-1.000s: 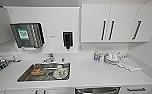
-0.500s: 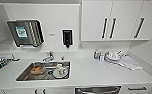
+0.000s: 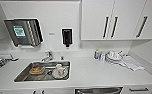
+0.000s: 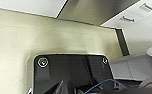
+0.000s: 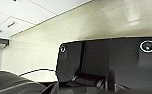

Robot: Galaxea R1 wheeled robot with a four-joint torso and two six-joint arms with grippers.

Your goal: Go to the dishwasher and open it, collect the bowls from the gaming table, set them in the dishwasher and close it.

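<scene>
Worktop of smooth white runs across the head view, with a rectangular steel sink sunk into it. In the sink lie a white bowl, round and shallow, and beside it a tray holding something orange. A chrome tap stands just behind the sink. On the white wall above the sink hangs a brushed-metal towel dispenser with a green label, and near it a small black soap dispenser — boxy, with a white rim. To the right of the sink, well apart from it, a stack of white plates sits on the worktop beside a small bottle and a folded pale cloth. White cupboards with dark vertical bar handles hang above the plates. Under the worktop edge, below and right of the sink, shows the steel top of the dishwasher with its wide bar handle. Both wrist views look along pale flooring and white cabinet fronts — whether either pincer is open or closed I cannot tell.
</scene>
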